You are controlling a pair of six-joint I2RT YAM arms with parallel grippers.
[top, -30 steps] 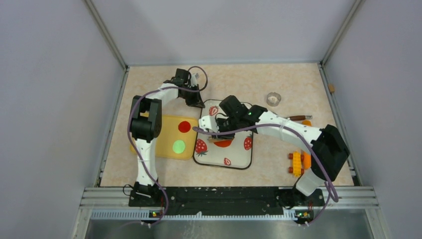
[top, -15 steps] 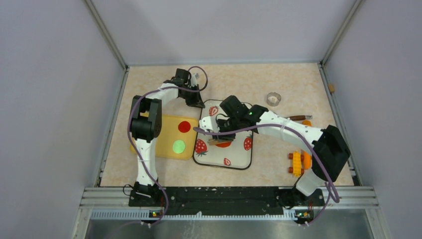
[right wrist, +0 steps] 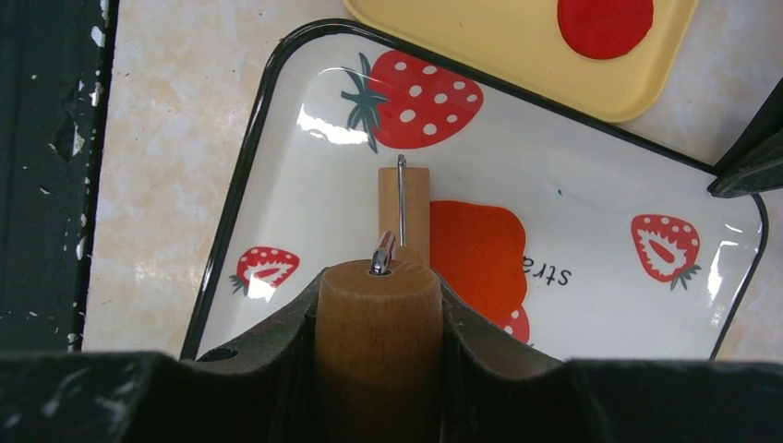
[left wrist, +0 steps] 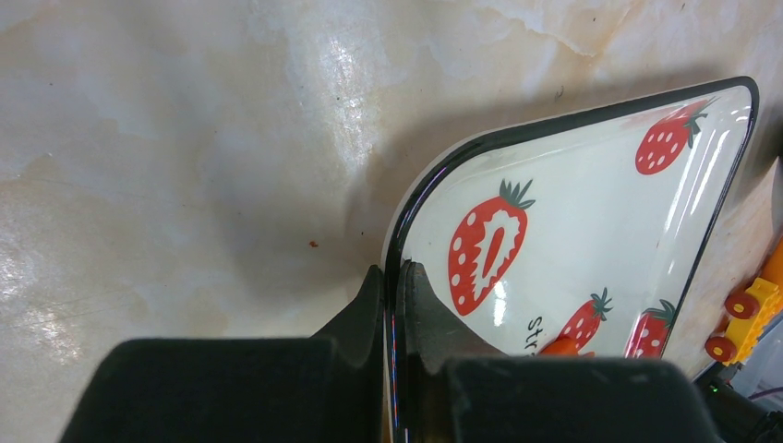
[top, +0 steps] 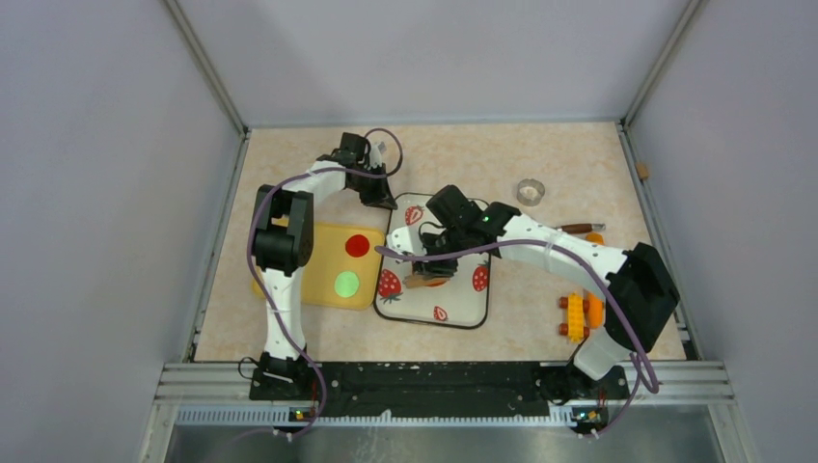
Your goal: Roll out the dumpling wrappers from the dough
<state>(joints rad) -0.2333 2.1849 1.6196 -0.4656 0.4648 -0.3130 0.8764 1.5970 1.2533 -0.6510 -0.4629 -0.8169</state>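
Though unclear from above, the left gripper (left wrist: pixel 395 275) pinches the tray (left wrist: pixel 591 212) rim.

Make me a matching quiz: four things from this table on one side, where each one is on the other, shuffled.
1. wooden roller
2. flattened orange-red clay dough
3. round green clay disc
4. metal ring cutter

A. on the beige tabletop
B. on the white strawberry-print tray
C. gripped by the right end effector
D. on the yellow tray

Pairs: 1-C, 2-B, 3-D, 4-A.

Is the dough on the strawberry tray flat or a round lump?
Flat: the dough spreads as a thin orange sheet beside the wooden roller.
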